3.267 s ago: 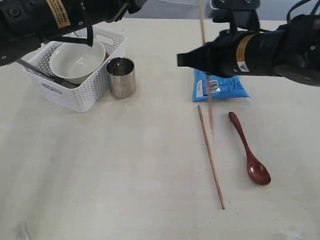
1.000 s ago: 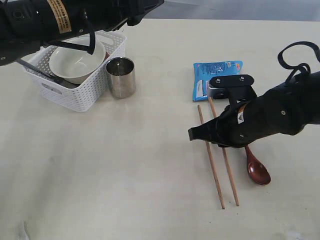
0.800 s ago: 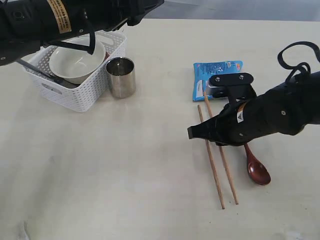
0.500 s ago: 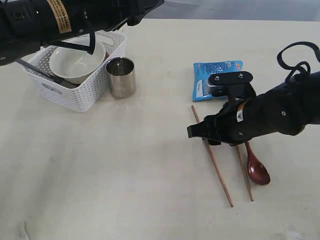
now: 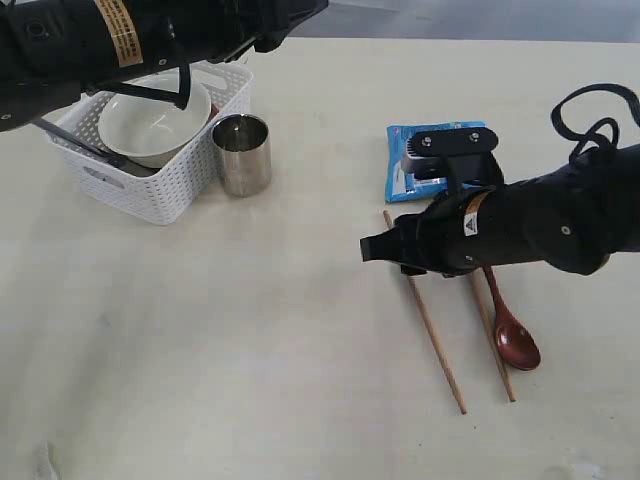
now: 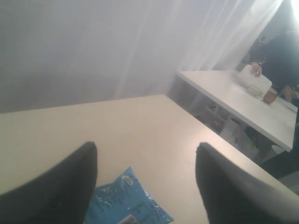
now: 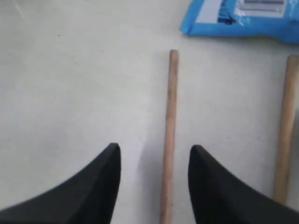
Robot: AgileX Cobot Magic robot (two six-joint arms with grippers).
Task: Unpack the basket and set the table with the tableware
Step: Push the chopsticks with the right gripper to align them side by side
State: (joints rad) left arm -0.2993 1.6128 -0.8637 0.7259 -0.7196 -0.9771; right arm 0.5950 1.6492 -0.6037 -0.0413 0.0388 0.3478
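Chopstick-laying looks done: the right gripper (image 7: pixel 154 186) hovers spread and empty over two thin wooden chopsticks (image 5: pixel 425 310) on the pale beige tabletop (image 5: pixel 250 350), the left gripper (image 6: pixel 145 186) open a little wider, so the next move calls for the cream bowl (image 5: pixel 150 125) in the white lattice basket (image 5: pixel 150 190) well aside.

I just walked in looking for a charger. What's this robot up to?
It is unpacking a basket to set the table. The right gripper, open and empty, hovers low over two chopsticks that lie beside a reddish spoon, near a blue packet. The steel cup stands next to the basket. The bowl sits inside it, and the left arm is above it with the left gripper open.
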